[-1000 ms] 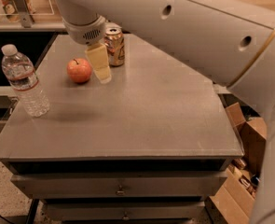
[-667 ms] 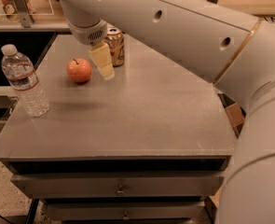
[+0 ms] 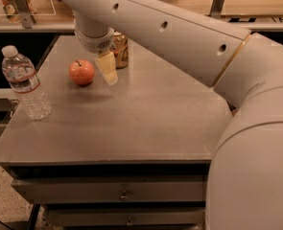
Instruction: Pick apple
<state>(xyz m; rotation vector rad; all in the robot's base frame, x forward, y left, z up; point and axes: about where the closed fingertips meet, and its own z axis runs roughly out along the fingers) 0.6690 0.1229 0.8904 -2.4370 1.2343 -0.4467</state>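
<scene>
In the camera view, the big white arm (image 3: 179,32) reaches from the right side over the grey surface (image 3: 146,123). The hand (image 3: 107,71) hangs at its end, and its pale yellow tip points down and is well above the surface. I cannot tell if the hand is wide or narrow, because the view shows it from one side only. It holds nothing that I can see.

The apple (image 3: 81,72) stands on the surface just beside the hand, on the left of it in the picture. It is orange-red, with a short dark stem on top. A thin gap shows between the apple and the hand, so they are not touching.

Behind the hand, farther from the camera, stands a golden-tan drink can (image 3: 120,50), upright and partly hidden by the wrist. A clear water bottle (image 3: 25,83) with a white cap stands upright well apart from the hand, beyond the apple and closer to the front left edge. Below the surface, drawers (image 3: 124,194) with small knobs show.
</scene>
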